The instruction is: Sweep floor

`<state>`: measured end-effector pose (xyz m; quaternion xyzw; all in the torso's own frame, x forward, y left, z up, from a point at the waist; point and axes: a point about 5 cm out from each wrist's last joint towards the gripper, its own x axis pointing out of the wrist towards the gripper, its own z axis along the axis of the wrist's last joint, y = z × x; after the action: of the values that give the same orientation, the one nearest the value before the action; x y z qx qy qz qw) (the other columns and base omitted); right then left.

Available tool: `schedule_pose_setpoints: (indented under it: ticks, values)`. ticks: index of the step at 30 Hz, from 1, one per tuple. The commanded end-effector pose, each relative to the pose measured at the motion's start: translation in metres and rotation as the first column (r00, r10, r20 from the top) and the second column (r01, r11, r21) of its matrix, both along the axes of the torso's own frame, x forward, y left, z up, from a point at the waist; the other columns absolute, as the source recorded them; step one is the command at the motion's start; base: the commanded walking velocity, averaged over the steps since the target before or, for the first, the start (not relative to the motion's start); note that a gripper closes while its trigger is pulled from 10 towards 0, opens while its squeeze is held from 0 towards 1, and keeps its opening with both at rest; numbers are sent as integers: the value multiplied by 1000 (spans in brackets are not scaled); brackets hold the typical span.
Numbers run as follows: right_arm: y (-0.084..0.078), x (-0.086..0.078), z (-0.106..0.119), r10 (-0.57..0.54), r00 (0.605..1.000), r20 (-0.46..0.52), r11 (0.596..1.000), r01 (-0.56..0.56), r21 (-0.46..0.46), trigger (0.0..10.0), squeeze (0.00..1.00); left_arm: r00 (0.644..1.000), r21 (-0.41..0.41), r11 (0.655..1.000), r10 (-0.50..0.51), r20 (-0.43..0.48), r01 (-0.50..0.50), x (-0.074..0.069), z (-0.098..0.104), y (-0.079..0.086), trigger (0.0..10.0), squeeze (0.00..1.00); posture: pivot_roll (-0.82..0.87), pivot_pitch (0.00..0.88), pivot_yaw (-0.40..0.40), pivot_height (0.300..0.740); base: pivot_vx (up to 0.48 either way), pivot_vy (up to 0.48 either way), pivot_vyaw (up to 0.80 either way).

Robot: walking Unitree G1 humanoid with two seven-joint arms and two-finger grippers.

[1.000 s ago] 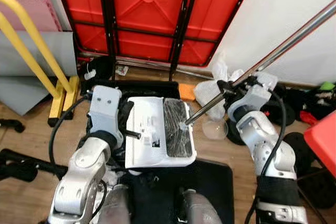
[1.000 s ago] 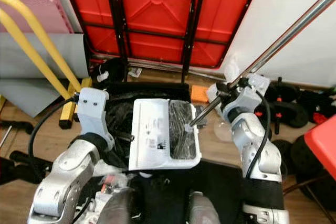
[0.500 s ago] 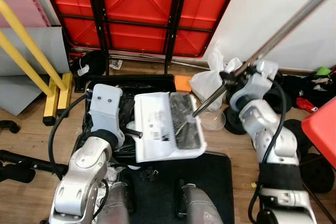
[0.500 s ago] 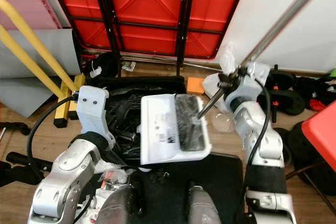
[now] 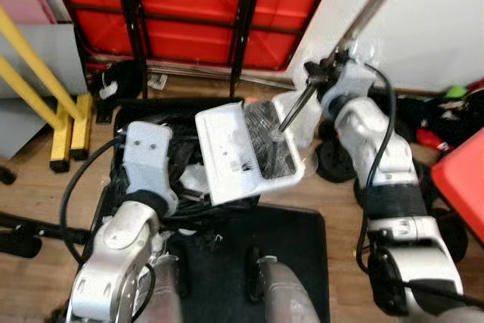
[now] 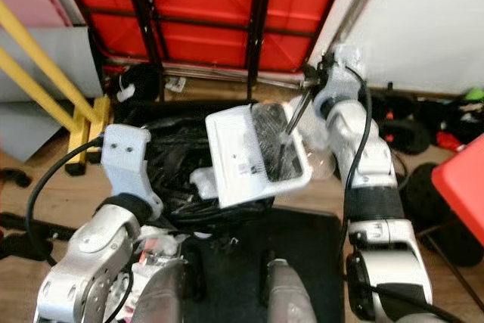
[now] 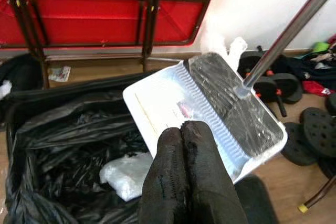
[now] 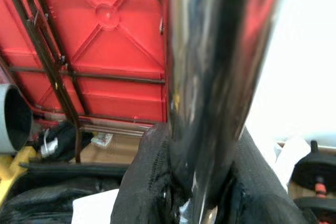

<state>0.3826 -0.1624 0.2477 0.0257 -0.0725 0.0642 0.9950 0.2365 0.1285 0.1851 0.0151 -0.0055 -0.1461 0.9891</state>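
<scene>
Wooden floor [image 5: 34, 187] around me is cluttered; my left gripper [image 7: 181, 129] is shut and empty beside the white dustpan [image 5: 246, 149] over the black bin bag [image 7: 63, 145], my right gripper [image 8: 194, 182] clamps the dustpan's handle [image 5: 363, 17], so I should tilt slowly, brushing debris inward.

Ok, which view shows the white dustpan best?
The left wrist view: the dustpan shows whole, tilted over the black bin bag. Both eye views show it smaller and blurrier; the right wrist view catches a white corner behind the metal pole.

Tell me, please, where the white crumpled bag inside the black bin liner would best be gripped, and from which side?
Probably pinch the white bag on its upper crumpled folds, coming straight down from above: the black liner walls it in all round, and the white dustpan overhangs one edge.
</scene>
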Motion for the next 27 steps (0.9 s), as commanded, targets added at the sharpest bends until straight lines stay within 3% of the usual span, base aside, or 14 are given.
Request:
schedule_pose_setpoints:
  ticks: [1,2,4,7,9,16,25,27]
  values:
    - [3,3,13,15,998,64,999,-12,-50,10000,0,999,2,999,-34,-21,34,-5,-2,-4,10000,0,-98,414,-181,740,0,0,0]
    - [3,3,13,15,998,64,999,-12,-50,10000,0,999,2,999,-34,-21,34,-5,-2,-4,10000,0,-98,414,-181,740,0,0,0]
    - [19,11,26,59,994,92,983,-42,-178,10000,0,999,6,999,-36,-17,36,-7,0,-5,10000,0,-106,427,-186,740,0,0,0]
    - [19,11,26,59,994,92,983,-42,-178,10000,0,999,6,999,-36,-17,36,-7,0,-5,10000,0,-106,427,-186,740,0,0,0]
    - [34,19,46,85,987,140,969,-49,-240,10000,0,999,8,999,-37,-13,37,-9,2,-5,10000,0,-107,436,-186,740,0,0,0]
    - [59,29,71,112,977,182,953,-54,-297,10000,0,999,21,999,-39,1,39,-12,7,-7,10000,0,-98,455,-196,740,0,0,0]
    - [79,29,93,156,957,246,936,-64,-347,10000,0,999,23,999,-37,4,37,-16,10,-8,10000,0,-102,468,-203,740,0,0,0]
    - [92,28,101,195,939,283,917,-72,-392,10000,0,999,28,999,-39,4,39,-17,11,-9,10000,0,-101,471,-205,740,0,0,0]
